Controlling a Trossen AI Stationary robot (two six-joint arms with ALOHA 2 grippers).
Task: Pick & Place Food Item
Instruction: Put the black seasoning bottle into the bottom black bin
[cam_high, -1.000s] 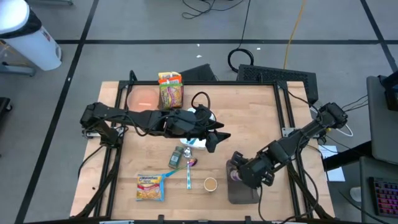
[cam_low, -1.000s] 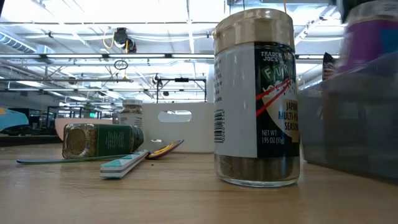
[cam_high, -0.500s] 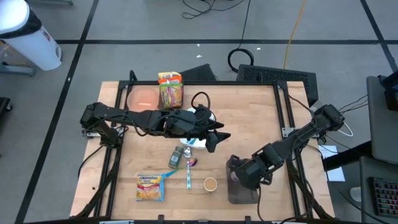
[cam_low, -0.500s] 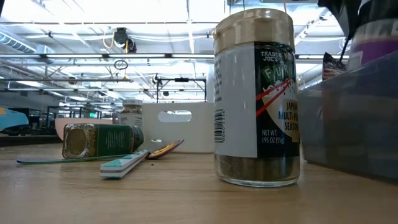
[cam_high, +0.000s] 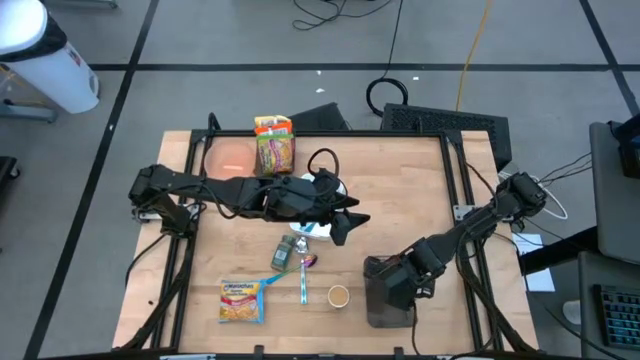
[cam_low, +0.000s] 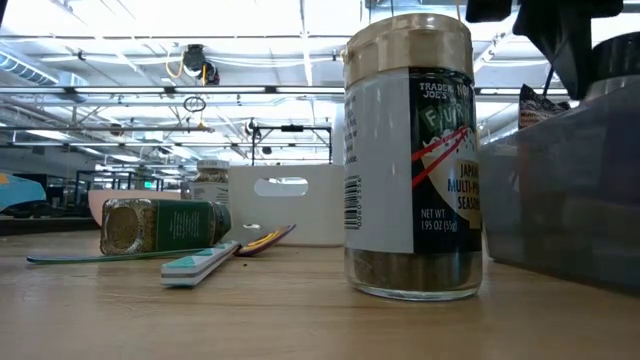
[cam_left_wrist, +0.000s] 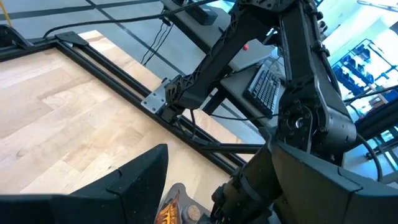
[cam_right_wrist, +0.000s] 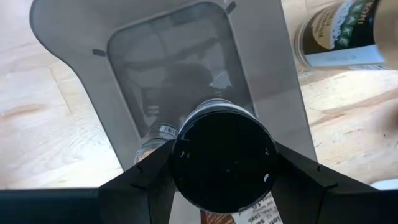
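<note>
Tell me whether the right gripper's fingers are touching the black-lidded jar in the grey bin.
Touching. In the right wrist view both dark fingers press against the sides of the black-lidded jar, no gap showing, held inside the grey bin.

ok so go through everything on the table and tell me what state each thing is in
Right claw: shut on black-lidded jar, in grey bin.
Left claw: idle mid-table.
Furikake jar: upright, lid on.
Green spice jar: on its side.
Noodle packet: flat.
Snack bag: sealed, at far edge.
</note>
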